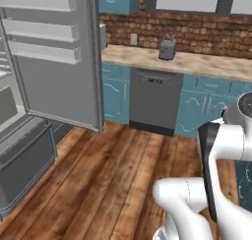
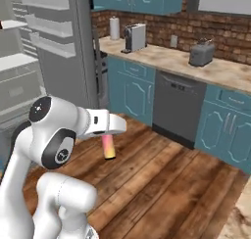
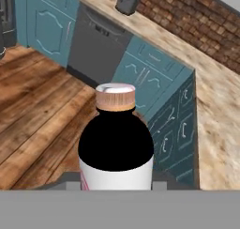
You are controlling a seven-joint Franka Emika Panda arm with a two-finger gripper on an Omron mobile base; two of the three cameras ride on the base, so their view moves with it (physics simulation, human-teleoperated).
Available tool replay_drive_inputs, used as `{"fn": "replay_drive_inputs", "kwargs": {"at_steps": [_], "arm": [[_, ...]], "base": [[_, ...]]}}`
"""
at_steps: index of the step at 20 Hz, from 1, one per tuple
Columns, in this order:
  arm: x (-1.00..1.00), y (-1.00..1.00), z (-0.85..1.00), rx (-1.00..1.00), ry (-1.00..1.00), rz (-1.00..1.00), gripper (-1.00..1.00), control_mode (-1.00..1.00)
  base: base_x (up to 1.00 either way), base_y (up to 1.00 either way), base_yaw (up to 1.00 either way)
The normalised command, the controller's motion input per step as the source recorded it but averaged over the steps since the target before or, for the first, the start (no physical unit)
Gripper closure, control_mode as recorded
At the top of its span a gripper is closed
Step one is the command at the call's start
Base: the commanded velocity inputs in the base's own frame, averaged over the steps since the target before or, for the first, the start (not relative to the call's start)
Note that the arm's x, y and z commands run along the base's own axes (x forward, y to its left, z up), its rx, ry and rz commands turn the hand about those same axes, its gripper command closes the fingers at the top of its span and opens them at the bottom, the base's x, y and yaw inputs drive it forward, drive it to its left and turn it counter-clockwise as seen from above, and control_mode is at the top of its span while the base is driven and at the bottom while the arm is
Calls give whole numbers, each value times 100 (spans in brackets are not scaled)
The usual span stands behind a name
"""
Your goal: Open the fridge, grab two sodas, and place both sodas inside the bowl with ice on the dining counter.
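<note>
**Kitchen floor, bottle in my grip**

I stand on a brown plank floor (image 1: 113,180) in a kitchen with teal cabinets (image 2: 132,93) and a red brick back wall (image 1: 197,30).

My gripper (image 2: 109,133) hangs out over the floor, away from any surface. Below my hand in the right base view hangs a soda (image 2: 108,146), a pink-to-yellow column, upright, clear of the planks. In the hand view the same soda (image 3: 116,146) sits close before the camera: a dark rounded shoulder, a white and pink band below it, a tan cap with a pale top. My fingertips are hidden behind the bottle, but it hangs from my hand with nothing under it, so I am pinching it.

Beyond the bottle in the hand view, a corner of pale mottled stone counter (image 3: 218,106) runs above teal cabinet fronts.

Farther out, the fridge (image 1: 22,150) stands at the left edge of the left base view. Its grey door (image 1: 59,57) is swung wide, with white door shelves along its inner face. White shelves and grey drawers show inside.

Along the back wall, a dark grey dishwasher (image 1: 155,101) sits under a long stone counter (image 1: 187,62). A grey toaster (image 1: 168,48) stands on that counter. Toward the counter's fridge end, a coffee machine (image 2: 134,37) and a white paper roll (image 2: 114,28) stand against the bricks.
</note>
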Motion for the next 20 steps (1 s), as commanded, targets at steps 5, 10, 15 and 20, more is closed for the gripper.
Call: {"fn": "replay_drive_inputs", "kwargs": {"at_steps": [5,10,15,20], "arm": [[0,0,0,0,0,0,100,100],[0,0,0,0,0,0,100,100],[0,0,0,0,0,0,100,100],[0,0,0,0,0,0,100,100]], "base": [[-95,-7,-38],[-62,-46,-32],[2,-92,-18],[2,-100,-13]]}}
